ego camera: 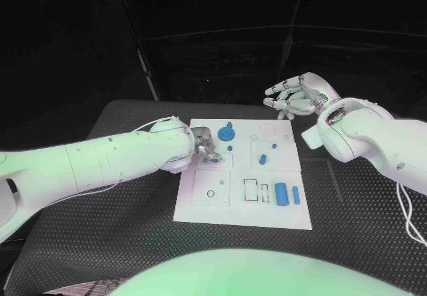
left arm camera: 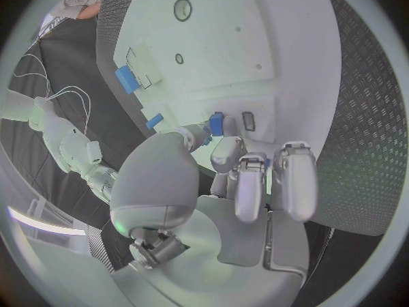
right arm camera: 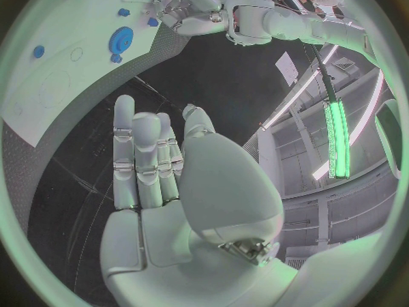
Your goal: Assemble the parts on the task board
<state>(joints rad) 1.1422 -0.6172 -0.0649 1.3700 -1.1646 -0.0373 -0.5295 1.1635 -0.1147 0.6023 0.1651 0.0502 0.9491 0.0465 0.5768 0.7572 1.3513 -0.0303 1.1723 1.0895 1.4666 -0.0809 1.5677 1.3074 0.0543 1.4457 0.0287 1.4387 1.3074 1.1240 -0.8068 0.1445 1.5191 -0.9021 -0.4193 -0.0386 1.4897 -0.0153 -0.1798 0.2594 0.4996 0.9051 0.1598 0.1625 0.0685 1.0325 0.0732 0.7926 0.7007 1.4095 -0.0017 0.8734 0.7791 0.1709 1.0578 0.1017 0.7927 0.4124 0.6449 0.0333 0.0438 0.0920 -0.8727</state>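
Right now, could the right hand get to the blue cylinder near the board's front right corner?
Probably yes. The right hand hovers empty beyond the task board's far right corner, the blue cylinder lies uncovered on that side, and the left hand works farther left.

table (ego camera: 356,203): black, matt, embossed diamond texture | task board (ego camera: 200,209): white, smooth, flat matt | parts (ego camera: 281,193): blue, smooth plastic look | left hand (left arm camera: 247,177); right hand (right arm camera: 153,164): silvery, satin sheen | arms: white, glossy shells
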